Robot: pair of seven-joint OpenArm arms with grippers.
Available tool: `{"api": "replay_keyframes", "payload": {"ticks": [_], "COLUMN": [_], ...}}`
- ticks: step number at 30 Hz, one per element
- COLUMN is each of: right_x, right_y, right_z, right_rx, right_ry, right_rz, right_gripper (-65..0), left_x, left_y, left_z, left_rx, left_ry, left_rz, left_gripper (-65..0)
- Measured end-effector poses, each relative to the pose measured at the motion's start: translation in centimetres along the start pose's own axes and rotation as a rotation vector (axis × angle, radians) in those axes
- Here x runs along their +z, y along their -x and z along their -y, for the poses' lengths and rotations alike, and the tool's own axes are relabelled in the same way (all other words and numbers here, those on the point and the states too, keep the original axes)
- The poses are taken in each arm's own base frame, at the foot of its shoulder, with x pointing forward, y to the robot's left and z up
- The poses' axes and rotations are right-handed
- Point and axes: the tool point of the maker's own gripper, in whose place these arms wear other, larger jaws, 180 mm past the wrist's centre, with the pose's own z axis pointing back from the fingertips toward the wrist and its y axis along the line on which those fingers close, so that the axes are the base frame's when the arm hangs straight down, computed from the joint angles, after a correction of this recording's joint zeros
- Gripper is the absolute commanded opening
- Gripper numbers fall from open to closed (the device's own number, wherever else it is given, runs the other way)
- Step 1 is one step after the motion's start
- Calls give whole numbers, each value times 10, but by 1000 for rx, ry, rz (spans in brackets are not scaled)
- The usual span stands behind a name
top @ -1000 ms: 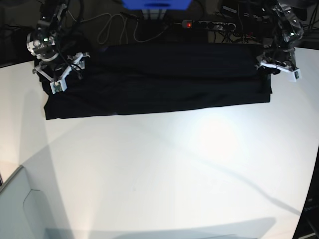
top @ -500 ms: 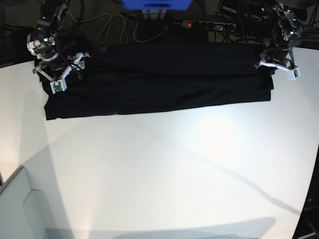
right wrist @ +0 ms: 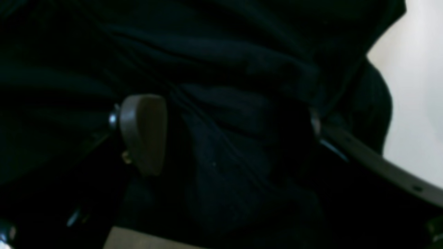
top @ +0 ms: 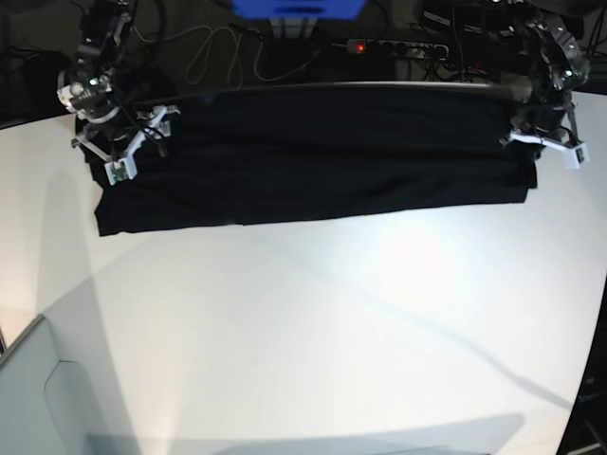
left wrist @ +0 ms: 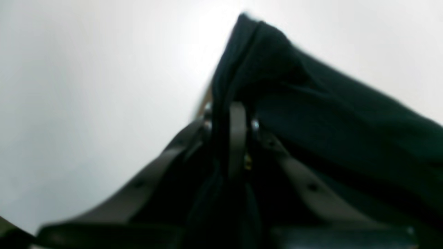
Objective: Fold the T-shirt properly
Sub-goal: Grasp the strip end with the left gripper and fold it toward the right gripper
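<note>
The black T-shirt (top: 313,152) lies as a long, plain band across the far part of the white table (top: 332,332). My left gripper (top: 545,142) is at the shirt's right end. In the left wrist view this left gripper (left wrist: 230,117) is shut on a raised fold of the T-shirt (left wrist: 328,114). My right gripper (top: 128,147) is over the shirt's left end. In the right wrist view the right gripper (right wrist: 238,135) is open, one pad (right wrist: 143,133) showing, with rumpled T-shirt cloth (right wrist: 221,69) between the jaws. No print shows.
Behind the table's far edge lie a power strip (top: 398,45) with a red light, loose cables (top: 218,52) and a blue object (top: 297,8). A grey panel (top: 38,398) stands at the near left corner.
My left gripper has shut on the shirt's right end and moved right and nearer. The whole shirt has shifted a little to the right, and its far edge is now taut.
</note>
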Motion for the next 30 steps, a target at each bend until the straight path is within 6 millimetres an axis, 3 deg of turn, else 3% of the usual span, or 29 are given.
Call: {"api": "replay_keyframes", "payload": {"ticks": [4, 9, 12, 16, 21, 28, 30], "right_x": [-2, -5, -7, -9, -9, -9, -9], "right_y": [-1, -6, -9, -12, -13, -13, -13], "right_z": [0, -5, -13, -22, -22, -22, -22], "right_rx": [-6, 13, 31, 44, 47, 47, 47], "right_ry": [-2, -14, -33, -56, -57, -57, -58], "right_rz": [5, 7, 9, 16, 17, 17, 17], "right_gripper": [-167, -167, -167, -167, -167, -167, -167], "left_x": [14, 35, 43, 40, 45, 58, 60], "left_y": [-30, -46, -35, -5, 22, 61, 59], "left_z": [32, 73, 112, 171, 228, 296, 307], "left_rx": [-44, -66, -91, -58, -80, -128, -136], "left_ry": [50, 111, 192, 338, 495, 696, 730], "left_rz": [108, 177, 123, 49, -22, -136, -127], "left_gripper": [-650, -650, -650, -650, -650, -650, -650]}}
